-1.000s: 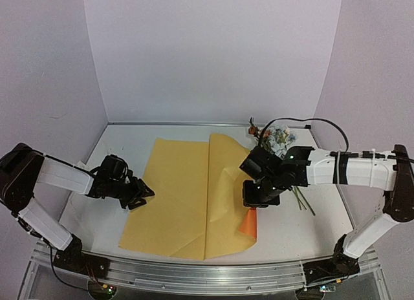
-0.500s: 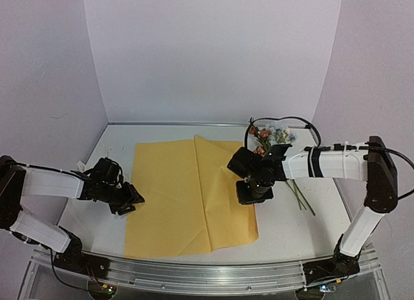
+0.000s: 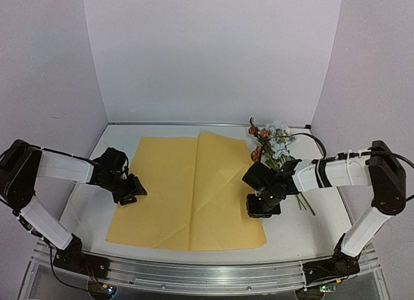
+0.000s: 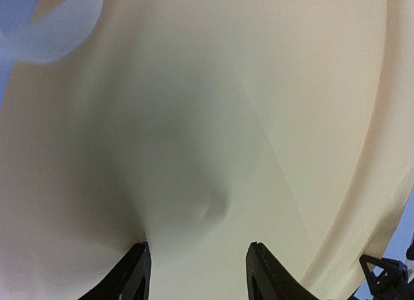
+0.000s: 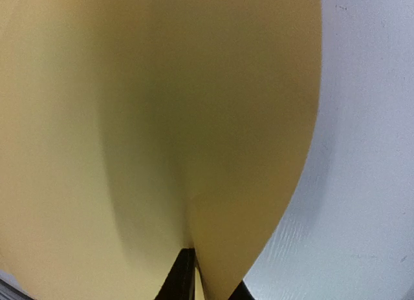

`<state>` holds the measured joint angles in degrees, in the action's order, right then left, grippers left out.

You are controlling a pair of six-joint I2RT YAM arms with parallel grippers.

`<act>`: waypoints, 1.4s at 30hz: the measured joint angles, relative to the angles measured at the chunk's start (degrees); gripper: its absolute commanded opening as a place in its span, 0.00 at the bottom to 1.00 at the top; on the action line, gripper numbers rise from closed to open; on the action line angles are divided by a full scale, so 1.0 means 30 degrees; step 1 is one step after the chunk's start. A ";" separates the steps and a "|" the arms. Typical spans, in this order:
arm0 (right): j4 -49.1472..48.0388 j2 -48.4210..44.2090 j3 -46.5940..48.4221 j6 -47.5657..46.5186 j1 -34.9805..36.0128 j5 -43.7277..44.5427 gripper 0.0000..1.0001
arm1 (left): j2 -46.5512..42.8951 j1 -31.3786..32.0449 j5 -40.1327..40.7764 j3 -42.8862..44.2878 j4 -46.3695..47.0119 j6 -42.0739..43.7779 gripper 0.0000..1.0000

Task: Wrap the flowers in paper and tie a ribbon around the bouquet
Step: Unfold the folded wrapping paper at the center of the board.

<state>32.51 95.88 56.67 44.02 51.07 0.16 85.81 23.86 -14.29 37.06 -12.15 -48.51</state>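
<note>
The paper (image 3: 194,190) lies spread, tan face up, on the table (image 3: 310,230), with the flowers (image 3: 275,142) beside its far right corner. The left gripper (image 3: 134,191) sits at the sheet's left edge, jaws roughly half apart, clamping nothing. The right gripper (image 3: 262,208) has the right edge between near-closed jaws; whether it pinches is unclear.
</note>
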 measured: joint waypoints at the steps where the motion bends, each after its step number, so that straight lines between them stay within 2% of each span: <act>1: -0.0243 -0.0244 -0.0472 0.0347 0.0000 -0.0202 0.05 | 0.0403 -0.0234 -0.0073 0.0402 -0.0074 0.0267 0.53; 3: -0.0700 -0.0709 -0.1335 0.1019 0.0005 -0.0599 0.06 | 0.1215 -0.0704 -0.0143 0.1232 -0.0177 0.0750 0.53; 5: -0.1144 -0.1106 -0.2045 0.1669 0.0115 -0.0987 0.12 | 0.2038 -0.1170 -0.0238 0.2081 -0.0270 0.1198 0.53; 12: -0.2003 -0.2015 -0.2589 0.3601 0.2520 -0.1769 0.52 | 0.5265 -0.2415 -0.0499 0.5755 -0.0521 0.2710 0.52; 16: -0.2070 -0.3117 -0.2652 0.3721 0.2558 -0.1744 0.64 | 0.6967 -0.2950 -0.0514 0.8030 -0.0931 0.3651 0.53; 22: -0.1797 -0.3627 -0.2140 0.2611 -0.0192 -0.1675 0.67 | 0.7683 -0.3344 -0.0596 1.0234 -0.2047 0.4489 0.57; 26: -0.1489 -0.2559 0.0332 0.1319 -0.2798 -0.1685 0.71 | 0.7661 -0.2941 -0.0752 1.2098 -0.2513 0.4709 0.59; 34: -0.2100 0.1558 0.4751 -0.0601 -0.6134 -0.2441 0.86 | 0.8313 0.0897 -0.1608 1.3994 -0.1885 0.3625 0.53; 38: -0.2274 0.3806 0.6210 -0.1191 -0.6768 -0.2782 0.92 | 0.9824 0.2810 -0.2298 1.4004 -0.1184 0.2877 0.53; 42: -0.2860 0.5325 0.6524 -0.1402 -0.7153 -0.3587 0.95 | 1.0443 0.3611 -0.2801 1.3104 -0.0704 0.2208 0.52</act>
<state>23.93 111.86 76.25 39.81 29.61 -10.60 117.14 34.69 -22.70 76.37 -14.26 -41.88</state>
